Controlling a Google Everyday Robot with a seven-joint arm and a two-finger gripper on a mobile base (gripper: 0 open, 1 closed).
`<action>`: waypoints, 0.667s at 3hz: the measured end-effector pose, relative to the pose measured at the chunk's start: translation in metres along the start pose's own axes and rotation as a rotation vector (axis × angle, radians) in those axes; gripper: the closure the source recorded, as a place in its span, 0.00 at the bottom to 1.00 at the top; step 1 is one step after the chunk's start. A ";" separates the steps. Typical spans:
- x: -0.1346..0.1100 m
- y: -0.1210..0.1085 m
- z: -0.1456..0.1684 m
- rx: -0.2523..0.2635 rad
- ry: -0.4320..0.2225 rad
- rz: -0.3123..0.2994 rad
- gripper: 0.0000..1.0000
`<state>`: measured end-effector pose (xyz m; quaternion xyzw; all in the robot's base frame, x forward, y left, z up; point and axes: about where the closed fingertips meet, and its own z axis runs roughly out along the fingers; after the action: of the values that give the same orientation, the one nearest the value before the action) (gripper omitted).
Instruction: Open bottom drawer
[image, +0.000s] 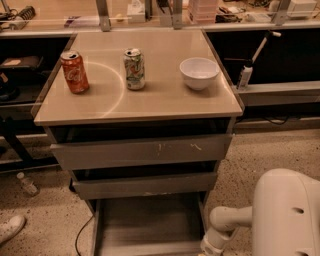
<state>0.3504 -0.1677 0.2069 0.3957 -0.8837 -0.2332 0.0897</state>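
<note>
The bottom drawer (145, 225) is the lowest of three grey drawers under the tan tabletop. It stands pulled out toward me, and its flat grey inside shows. Its front panel (145, 248) lies at the bottom edge of the camera view. My gripper (204, 250) is at the drawer's front right corner, mostly cut off by the bottom edge. The white wrist (220, 231) and the big white arm housing (287, 215) lead to it from the right.
The middle drawer (145, 185) and the scratched top drawer (142, 150) are each slightly ajar. On the tabletop stand an orange can (74, 72), a green-white can (134, 69) and a white bowl (199, 73). A cable (79, 235), a bottle (27, 184) and a shoe (10, 227) lie on the floor at left.
</note>
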 end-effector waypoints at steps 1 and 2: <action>0.024 0.017 0.002 -0.030 0.005 0.040 0.00; 0.047 0.033 0.006 -0.056 0.000 0.083 0.00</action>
<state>0.2950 -0.1809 0.2161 0.3563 -0.8925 -0.2539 0.1102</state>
